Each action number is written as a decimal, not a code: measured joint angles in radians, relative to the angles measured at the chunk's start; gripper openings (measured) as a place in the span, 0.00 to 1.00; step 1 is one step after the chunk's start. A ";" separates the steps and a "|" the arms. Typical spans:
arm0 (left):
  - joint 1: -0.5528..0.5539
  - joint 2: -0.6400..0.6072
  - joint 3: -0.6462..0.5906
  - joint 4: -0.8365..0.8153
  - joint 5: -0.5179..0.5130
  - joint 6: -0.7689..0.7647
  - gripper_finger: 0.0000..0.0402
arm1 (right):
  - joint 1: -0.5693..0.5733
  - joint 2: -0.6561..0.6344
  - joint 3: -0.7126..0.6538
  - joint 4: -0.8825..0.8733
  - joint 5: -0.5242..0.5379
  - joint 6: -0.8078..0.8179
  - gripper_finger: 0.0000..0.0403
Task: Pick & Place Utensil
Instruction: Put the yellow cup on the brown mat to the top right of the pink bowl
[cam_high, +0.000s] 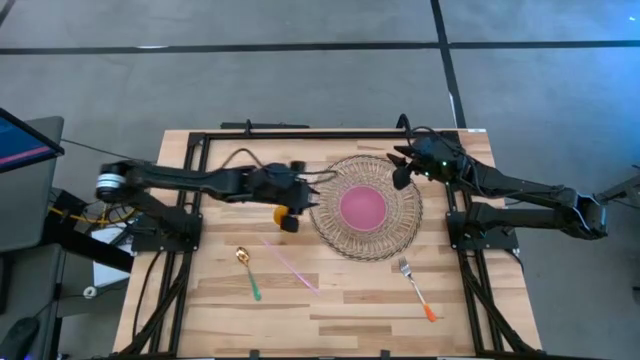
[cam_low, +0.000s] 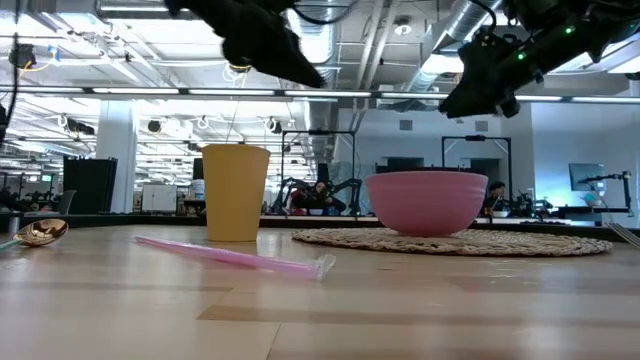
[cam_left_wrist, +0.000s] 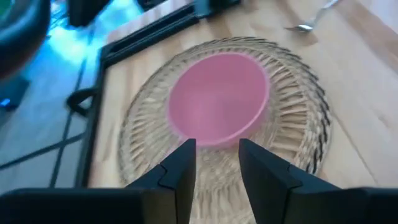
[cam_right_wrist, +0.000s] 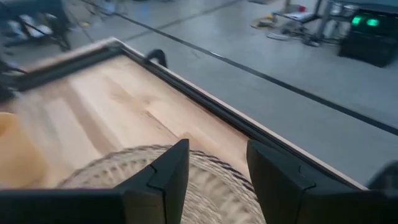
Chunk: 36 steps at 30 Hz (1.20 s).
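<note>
A spoon (cam_high: 248, 272) with a gold bowl and green handle lies flat near the table's left front, its bowl also showing in the low view (cam_low: 40, 232). A fork (cam_high: 415, 288) with an orange handle lies flat at the right front. A pink bowl (cam_high: 362, 205) stands on a round woven mat (cam_high: 400, 235). My left gripper (cam_high: 308, 196) hovers open just left of the mat, facing the bowl (cam_left_wrist: 217, 96). My right gripper (cam_high: 400, 172) hovers open over the mat's far right rim (cam_right_wrist: 143, 168). Neither holds anything.
A yellow cup (cam_high: 285, 217) stands upright just left of the mat, below my left wrist. A pink straw (cam_high: 290, 265) lies flat between the spoon and the mat. Black frame rails (cam_high: 300, 133) run along the table's far and side edges.
</note>
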 joint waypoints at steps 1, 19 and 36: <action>0.000 -0.034 -0.025 0.000 -0.021 -0.018 0.30 | 0.002 0.000 0.000 0.013 -0.018 0.000 0.38; 0.001 -0.427 -0.376 0.007 -0.209 -0.244 0.30 | 0.144 0.291 0.087 0.422 -0.260 -0.098 0.38; 0.003 -0.428 -0.479 0.008 -0.248 -0.359 0.30 | 0.282 0.798 0.458 0.366 -0.489 -0.282 0.38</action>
